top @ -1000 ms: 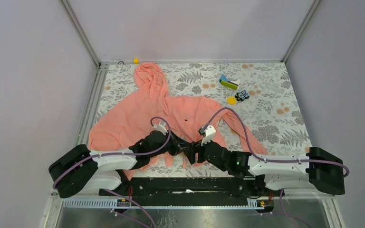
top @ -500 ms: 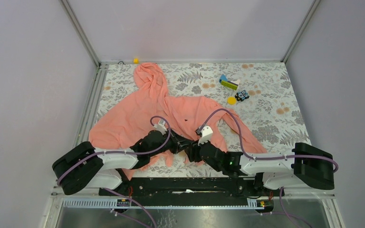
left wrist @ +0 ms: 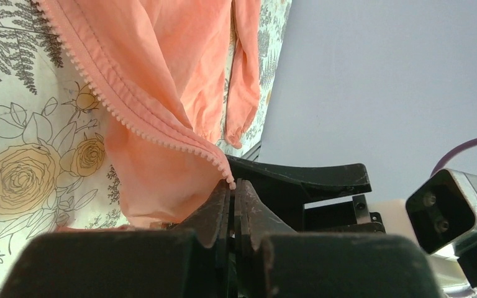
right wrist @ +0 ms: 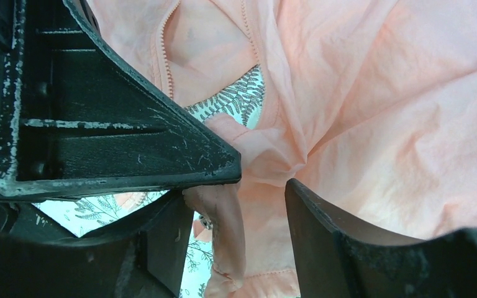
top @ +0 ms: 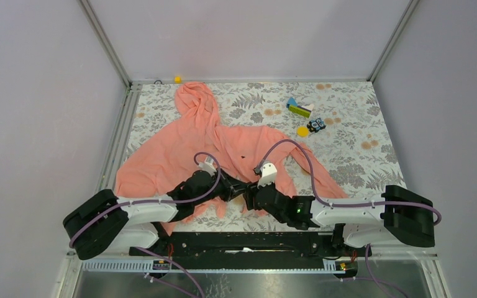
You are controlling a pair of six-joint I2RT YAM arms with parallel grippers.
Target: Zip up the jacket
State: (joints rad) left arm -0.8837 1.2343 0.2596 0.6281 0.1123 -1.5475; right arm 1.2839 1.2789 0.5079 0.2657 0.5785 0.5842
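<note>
Jacket (top: pixel 186 152) lies mostly flat on the floral table (top: pixel 360 155), left of centre. Its hood (top: pixel 194 99) points to the far edge and the sleeves spread out left and right, the right one running toward the right arm. The small dark mark (top: pixel 243 157) on the chest faces up. Both grippers meet at the near hem, in front of the arm bases. Left gripper (left wrist: pixel 233 186) is pinched fully closed, fingers pressed flat together, with the end of the zipper edge (left wrist: pixel 130 118) caught right at the tips. The pink fabric rises off the table to that point and the teeth show along the edge. Right gripper (right wrist: pixel 239 211) has its jaws apart and is not clamped. A folded strip of jacket hem hangs in the gap, close to its one finger (right wrist: pixel 161 242), with more fabric behind the other. In the right wrist view the left gripper's finger (right wrist: pixel 99 124) crosses just above that gap. The two zipper sides are parted here, with table pattern visible between them. Far right of the table, well apart from the jacket, are a green and blue block (top: pixel 299 110), a yellow disc (top: pixel 302 131) and a small dark item (top: pixel 316 125). A tiny yellow piece (top: pixel 177 79) sits at the far edge near the hood.
</note>
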